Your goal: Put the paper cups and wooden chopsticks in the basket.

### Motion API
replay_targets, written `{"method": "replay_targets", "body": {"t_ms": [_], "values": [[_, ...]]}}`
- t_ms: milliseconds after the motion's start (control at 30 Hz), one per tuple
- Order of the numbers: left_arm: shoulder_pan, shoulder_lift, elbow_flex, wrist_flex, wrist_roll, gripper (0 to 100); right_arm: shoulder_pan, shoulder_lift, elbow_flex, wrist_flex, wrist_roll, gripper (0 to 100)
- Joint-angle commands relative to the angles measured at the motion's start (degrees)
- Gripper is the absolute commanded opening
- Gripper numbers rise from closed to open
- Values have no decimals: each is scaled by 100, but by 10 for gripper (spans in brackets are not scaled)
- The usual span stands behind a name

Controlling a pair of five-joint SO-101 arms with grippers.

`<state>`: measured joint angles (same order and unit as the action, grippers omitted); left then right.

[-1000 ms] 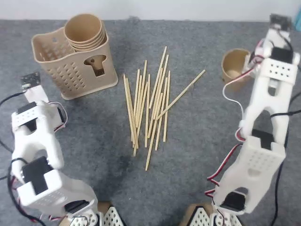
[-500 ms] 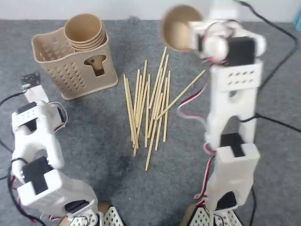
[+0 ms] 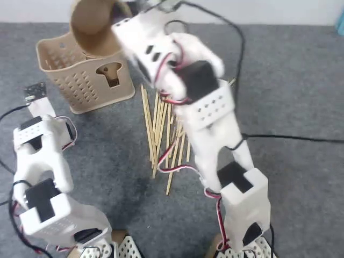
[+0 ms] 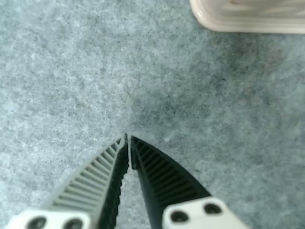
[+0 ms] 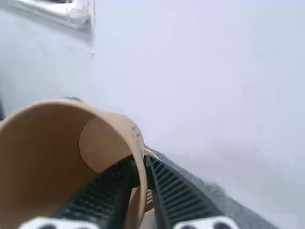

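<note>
- Carpet (image 3: 290, 80), grey and short-napped, covers the whole table in the high view; the left wrist view shows the same speckled grey nap (image 4: 71, 62) up close.
- Along the top edge of the high view a pale wall (image 3: 258, 11) meets the carpet; in the right wrist view this wall (image 5: 214, 71) is plain white, with a white ledge or frame (image 5: 57, 12) in the upper left corner.
- A tan basket (image 3: 80, 80) with perforated sides stands at the upper left of the high view, and one rounded corner of it (image 4: 248, 16) shows at the top right of the left wrist view.
- The right arm (image 3: 207, 107) stretches diagonally from the bottom centre up towards the basket.
- The right gripper (image 5: 141, 161) is clamped on the rim of a brown paper cup (image 5: 57, 157), one finger inside the wall and one outside.
- In the high view that cup (image 3: 91, 27) hangs tilted above the basket's far side, its mouth facing the camera.
- Wooden chopsticks (image 3: 158, 126) lie loose on the carpet in the middle, partly under the right arm.
- The left arm (image 3: 40, 161) sits at the lower left; the left gripper (image 4: 128, 140) is closed on nothing, its tips just above bare carpet.
- A black cable (image 3: 290, 138) trails across the carpet at the right.
</note>
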<state>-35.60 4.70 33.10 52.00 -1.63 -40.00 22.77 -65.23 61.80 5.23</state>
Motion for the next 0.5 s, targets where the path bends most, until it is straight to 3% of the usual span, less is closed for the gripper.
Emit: {"method": "replay_targets", "body": {"t_ms": [0,467], "values": [[18,-35,-136,-88,35,12,-75,57,185,-567,281,9],[18,-35,-145,-97,35,12,-4,769,211,-734,484,18]]}}
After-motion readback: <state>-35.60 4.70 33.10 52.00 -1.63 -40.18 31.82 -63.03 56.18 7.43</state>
